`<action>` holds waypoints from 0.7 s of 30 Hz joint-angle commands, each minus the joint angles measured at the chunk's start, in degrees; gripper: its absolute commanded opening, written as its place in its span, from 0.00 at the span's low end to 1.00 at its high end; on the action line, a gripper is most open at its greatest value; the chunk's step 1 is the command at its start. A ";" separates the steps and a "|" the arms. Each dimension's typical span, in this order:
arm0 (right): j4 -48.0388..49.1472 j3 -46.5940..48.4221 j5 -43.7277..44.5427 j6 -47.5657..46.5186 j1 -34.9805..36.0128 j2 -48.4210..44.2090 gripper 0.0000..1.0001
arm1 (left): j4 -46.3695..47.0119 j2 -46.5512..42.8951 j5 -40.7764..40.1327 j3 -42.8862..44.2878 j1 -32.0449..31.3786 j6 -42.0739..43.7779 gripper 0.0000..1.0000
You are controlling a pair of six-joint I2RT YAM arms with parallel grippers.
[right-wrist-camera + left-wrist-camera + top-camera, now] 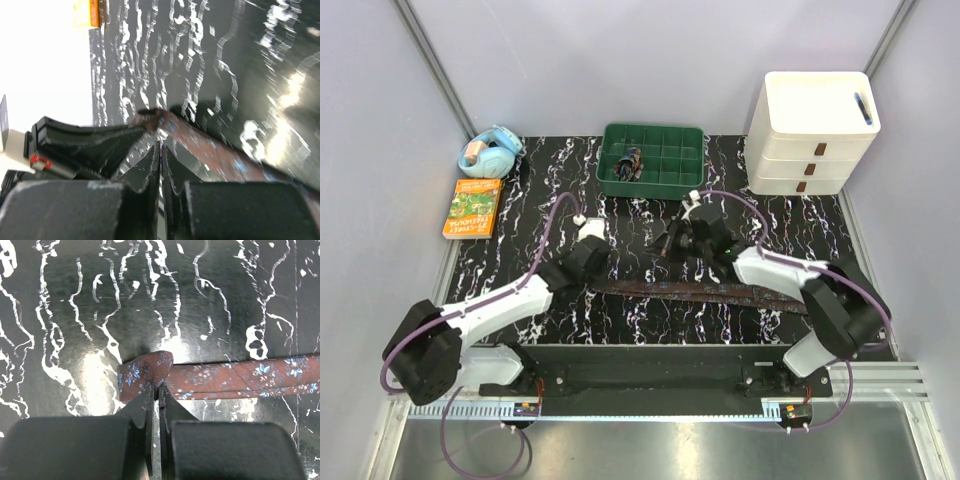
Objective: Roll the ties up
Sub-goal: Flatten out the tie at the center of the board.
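The black marbled mat (pixel 500 270) bore the tie (pixel 720 293), laid flat with its long axis left to right and its left end curled up. The left gripper (pixel 156 388) pinched that end; the right gripper (pixel 160 146) was closed on nothing.

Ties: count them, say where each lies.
1 certain: the tie lies flat along the near mat, left end folded at the left gripper. A dark bundle in the green tray may be another.
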 commanded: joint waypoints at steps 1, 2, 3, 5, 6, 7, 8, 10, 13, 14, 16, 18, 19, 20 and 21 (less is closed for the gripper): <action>-9.68 -4.39 2.62 -4.49 -1.87 -8.30 0.11 | 0.14 1.80 -6.08 3.05 -3.45 1.31 0.00; -10.29 -5.09 2.80 -4.93 -2.92 -10.84 0.11 | 0.14 2.59 -6.44 2.78 -3.90 1.40 0.00; -11.34 -6.23 2.97 -5.19 -3.19 -11.91 0.12 | 0.14 2.95 -6.79 2.52 -4.25 1.32 0.00; -12.06 -7.03 3.15 -5.72 -3.55 -14.10 0.12 | 0.32 4.43 -7.32 1.91 -4.70 1.14 0.00; -12.41 -7.55 3.06 -5.81 -3.55 -14.46 0.12 | 0.40 4.97 -7.32 1.82 -4.87 0.88 0.00; -12.41 -7.82 2.89 -5.72 -3.55 -14.64 0.12 | 0.58 5.75 -7.24 1.81 -5.13 0.87 0.00; -12.41 -8.00 2.80 -5.55 -3.55 -14.82 0.12 | 0.93 6.89 -6.89 1.81 -5.40 0.96 0.00; -12.41 -8.35 2.88 -5.63 -3.55 -14.64 0.12 | 1.19 7.69 -6.88 1.99 -6.36 1.14 0.00; -12.32 -8.44 2.97 -5.55 -3.55 -14.29 0.12 | 1.37 9.62 -6.97 2.25 -7.07 1.23 0.00; -12.23 -8.44 2.97 -5.55 -3.64 -13.94 0.11 | 1.46 10.67 -6.97 2.43 -6.98 1.23 0.00; -12.15 -8.26 3.15 -5.63 -3.64 -13.68 0.11 | 1.55 11.73 -6.71 2.78 -7.24 1.49 0.00; -12.06 -8.35 3.24 -5.72 -3.55 -13.33 0.11 | 1.37 12.70 -6.88 3.31 -7.86 1.93 0.00; -12.06 -8.35 3.32 -5.72 -3.55 -13.32 0.11 | 1.28 12.79 -6.97 3.48 -8.03 1.84 0.00; -12.06 -8.44 3.32 -5.81 -3.55 -13.24 0.11 | 1.28 12.79 -7.14 3.48 -8.21 1.93 0.00; -12.06 -8.44 3.24 -5.81 -3.64 -13.24 0.11 | 1.20 12.79 -7.15 3.48 -8.21 1.58 0.00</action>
